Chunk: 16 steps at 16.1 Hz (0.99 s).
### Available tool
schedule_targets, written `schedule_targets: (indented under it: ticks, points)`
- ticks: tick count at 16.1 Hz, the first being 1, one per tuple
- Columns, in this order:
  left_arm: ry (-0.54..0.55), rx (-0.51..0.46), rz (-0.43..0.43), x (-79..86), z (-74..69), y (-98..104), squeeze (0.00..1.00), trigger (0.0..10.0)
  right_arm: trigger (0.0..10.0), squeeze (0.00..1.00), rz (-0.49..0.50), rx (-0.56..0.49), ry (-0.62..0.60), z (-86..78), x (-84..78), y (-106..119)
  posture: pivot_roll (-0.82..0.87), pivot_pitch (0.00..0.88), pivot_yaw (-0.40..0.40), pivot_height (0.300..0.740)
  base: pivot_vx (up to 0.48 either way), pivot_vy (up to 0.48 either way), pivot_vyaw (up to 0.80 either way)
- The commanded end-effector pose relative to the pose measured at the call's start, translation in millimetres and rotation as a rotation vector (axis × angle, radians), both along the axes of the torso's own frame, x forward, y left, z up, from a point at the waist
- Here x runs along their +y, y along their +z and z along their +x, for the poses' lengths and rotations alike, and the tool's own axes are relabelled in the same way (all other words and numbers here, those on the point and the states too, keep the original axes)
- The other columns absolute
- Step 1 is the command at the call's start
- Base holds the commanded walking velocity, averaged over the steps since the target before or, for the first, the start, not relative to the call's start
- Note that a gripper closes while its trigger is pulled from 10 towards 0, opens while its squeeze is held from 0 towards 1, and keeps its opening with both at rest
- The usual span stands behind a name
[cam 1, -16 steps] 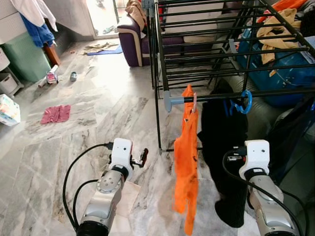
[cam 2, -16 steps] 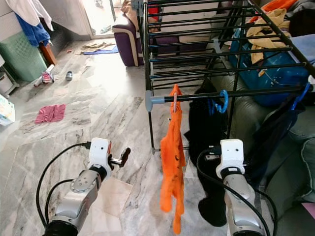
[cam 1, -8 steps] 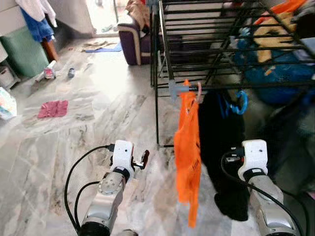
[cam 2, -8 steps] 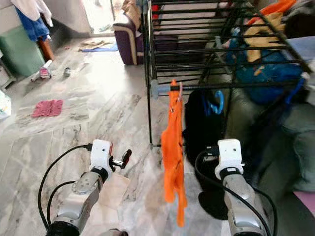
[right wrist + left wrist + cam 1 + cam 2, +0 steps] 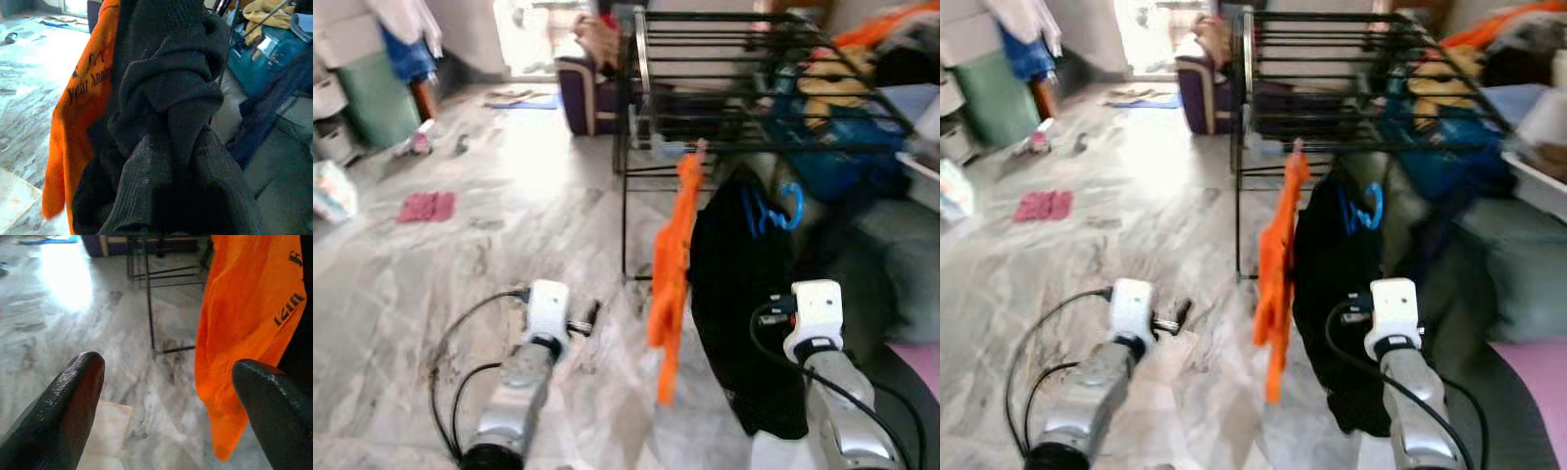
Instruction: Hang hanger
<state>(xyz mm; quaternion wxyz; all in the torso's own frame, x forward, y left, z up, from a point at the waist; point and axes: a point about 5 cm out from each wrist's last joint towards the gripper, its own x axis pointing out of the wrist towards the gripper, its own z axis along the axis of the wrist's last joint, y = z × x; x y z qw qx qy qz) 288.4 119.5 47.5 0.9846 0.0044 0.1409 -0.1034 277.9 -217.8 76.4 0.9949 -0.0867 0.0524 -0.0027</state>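
A black drying rack stands ahead. From its near rail hangs an orange garment; my right gripper holds up a black garment on a blue hanger whose hook is free, below the rail. My right arm reaches into the black garment. In the right wrist view my right gripper is shut on bunched black cloth. My left gripper is open and holds nothing, low over the floor to the left of the orange garment.
A purple sofa stands behind the rack's left end. A pink cloth lies on the marble floor to the left, near a green cabinet. A blue bag and grey cushions crowd the right side.
The whole view has shifted and blurred, so the camera moved; the rack and garments look slightly farther away. Both arms keep the same pose.
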Motion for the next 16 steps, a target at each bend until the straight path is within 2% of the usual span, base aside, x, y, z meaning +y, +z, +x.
schedule_targets:
  ticks: [1,6,12,15,16]
  points:
    - [-0.013,0.006,-0.002,-6.0,-1.4,-0.3,0.00,10.0,10.0,0.00,-0.002,-0.067,0.006,7.1,2.6,16.8,-0.02,0.000,0.004,0.740,-0.326,0.000,0.00]
    - [0.001,0.010,-0.002,-4.7,-4.7,-1.9,0.00,10.0,10.0,0.00,0.013,-0.064,0.012,9.3,4.5,17.4,-0.01,0.000,0.002,0.740,-0.322,0.000,0.00]
    - [0.006,0.016,0.007,-1.9,-2.5,1.8,0.00,10.0,10.0,0.00,0.038,-0.054,0.028,8.9,16.1,14.9,0.00,0.000,0.003,0.740,-0.347,0.000,0.00]
    - [0.005,-0.007,0.010,3.1,-1.1,3.5,0.00,10.0,10.0,0.00,0.051,-0.037,0.026,7.4,17.1,10.5,0.00,0.000,0.009,0.740,0.000,0.000,0.00]
    - [0.030,-0.023,-0.017,3.8,1.5,6.9,0.00,10.0,10.0,0.00,0.060,-0.052,0.040,8.0,21.7,13.3,0.00,0.000,0.010,0.740,0.000,0.000,0.00]
